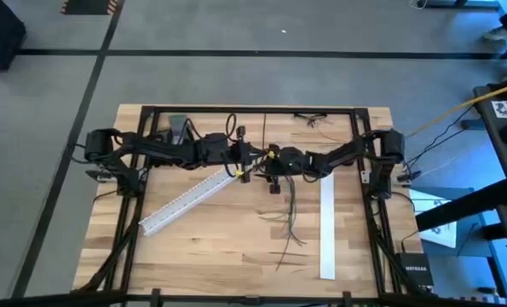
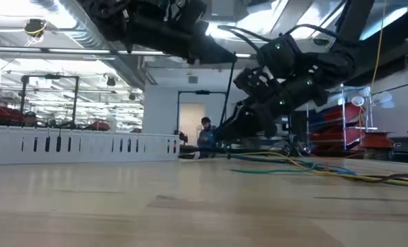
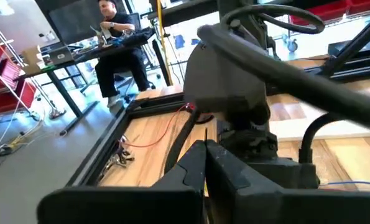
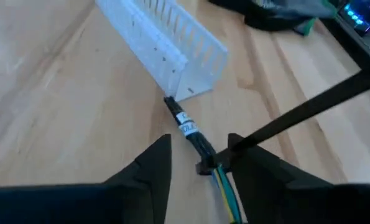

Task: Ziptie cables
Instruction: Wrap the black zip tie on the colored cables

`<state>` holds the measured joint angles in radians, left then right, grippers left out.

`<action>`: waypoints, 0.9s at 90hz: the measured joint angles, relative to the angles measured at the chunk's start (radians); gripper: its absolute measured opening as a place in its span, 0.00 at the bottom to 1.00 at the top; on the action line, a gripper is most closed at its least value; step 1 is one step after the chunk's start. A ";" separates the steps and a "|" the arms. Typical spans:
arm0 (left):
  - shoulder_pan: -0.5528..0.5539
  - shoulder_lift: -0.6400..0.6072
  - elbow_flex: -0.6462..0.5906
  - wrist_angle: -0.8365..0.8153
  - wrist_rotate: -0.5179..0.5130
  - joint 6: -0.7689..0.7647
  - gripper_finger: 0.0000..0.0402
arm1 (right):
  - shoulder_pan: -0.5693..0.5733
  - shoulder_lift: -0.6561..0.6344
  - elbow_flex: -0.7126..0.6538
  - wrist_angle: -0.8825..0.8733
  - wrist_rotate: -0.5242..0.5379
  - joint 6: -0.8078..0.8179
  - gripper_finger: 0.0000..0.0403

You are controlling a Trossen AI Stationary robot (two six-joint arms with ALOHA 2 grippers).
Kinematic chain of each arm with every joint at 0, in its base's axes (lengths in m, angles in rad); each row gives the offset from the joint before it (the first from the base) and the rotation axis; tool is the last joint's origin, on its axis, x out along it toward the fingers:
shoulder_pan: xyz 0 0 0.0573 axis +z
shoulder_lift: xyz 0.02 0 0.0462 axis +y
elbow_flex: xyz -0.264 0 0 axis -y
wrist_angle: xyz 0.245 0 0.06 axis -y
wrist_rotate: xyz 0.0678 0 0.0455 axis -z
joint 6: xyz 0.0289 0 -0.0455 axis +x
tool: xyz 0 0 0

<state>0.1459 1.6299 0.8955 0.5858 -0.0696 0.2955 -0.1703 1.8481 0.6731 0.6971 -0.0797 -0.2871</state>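
The cables (image 1: 289,213) lie as thin strands on the wood near the table's middle. Their bunched end (image 4: 191,134), with a white label, points at the end of a white slotted strip (image 4: 166,46). A thin black tie (image 4: 296,115) wraps the bunch and runs off straight. My right gripper (image 4: 200,155) is open, with one finger on each side of the bunch. My left gripper (image 3: 204,163) meets it at the table's middle (image 1: 251,159), shut on a thin dark strip. In the low view the cables (image 2: 306,170) trail along the table under the arms. My left gripper has a thin dark strip (image 3: 204,134) pinched between its two shut fingertips, and a short piece stands out past them. Whether this strip is the black tie's tail, I cannot tell. The right arm's wrist blocks what lies beyond.
The white slotted strip (image 1: 189,200) lies slantwise at the left. A plain white strip lies straight at the right. Small loose parts (image 1: 317,119) sit at the far edge. A black frame (image 1: 253,109) borders the table. A person (image 3: 113,37) sits beyond it.
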 joint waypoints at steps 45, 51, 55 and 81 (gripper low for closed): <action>0.000 -0.077 -0.004 -0.009 -0.005 0.002 0.00 | 0.000 0.101 0.007 0.087 -0.003 0.010 0.01; 0.003 -0.095 -0.005 -0.022 -0.005 0.006 0.00 | -0.001 0.116 0.007 0.098 -0.001 0.010 0.01; 0.005 -0.113 -0.006 -0.032 -0.005 0.008 0.00 | -0.001 0.128 0.007 0.097 -0.001 0.010 0.01; 0.016 -0.235 0.003 0.011 -0.006 0.027 0.00 | -0.019 0.249 0.020 0.145 -0.016 0.001 0.00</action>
<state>0.1621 1.3951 0.8986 0.5970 -0.0753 0.3224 -0.1897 2.0975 0.6930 0.8420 -0.0961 -0.2863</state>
